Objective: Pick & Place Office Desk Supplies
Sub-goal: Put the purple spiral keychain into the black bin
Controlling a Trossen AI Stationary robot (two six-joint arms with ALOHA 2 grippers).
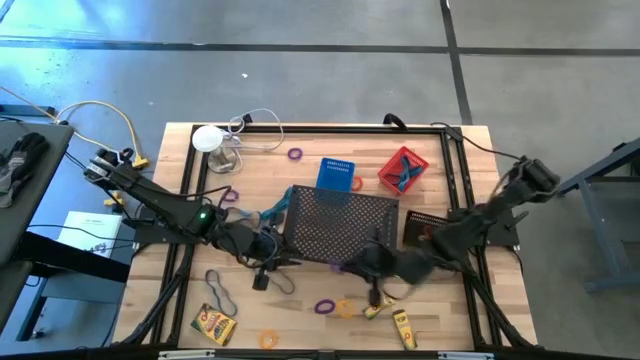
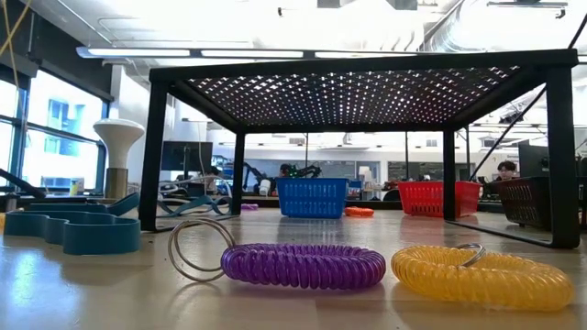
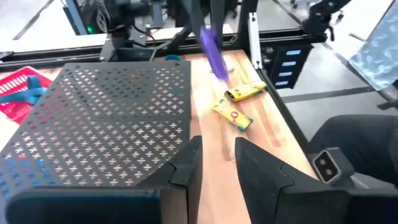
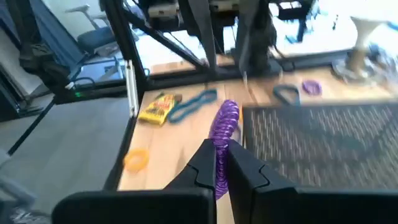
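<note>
Purple spiral plastic coil (image 4: 225,127) pinched by one end in the right claw (image 4: 222,163), hanging clear of the wooden bench (image 1: 300,325) just in front of the large black mesh tray (image 1: 340,222).

Likely risks:
- Grip on only a few turns, so probably springy and prone to swing or slip out on a quick move.
- Could catch on the tray's front rim if carried low across it.
- Left claw (image 3: 217,149) at the tray's front left corner, fingers part-way apart with nothing between. Close enough to the right arm for a possible bump if both move inward.

Around the tray:
- Behind it, a blue plastic basket (image 1: 336,174) and a red plastic basket (image 1: 403,168).
- In front of it, a second purple coil (image 1: 324,306) beside an orange coil (image 1: 345,308).
- Farther front, three yellow crayon boxes (image 1: 214,324), one left and two right.
- Tray itself standing between the held coil and both baskets.
</note>
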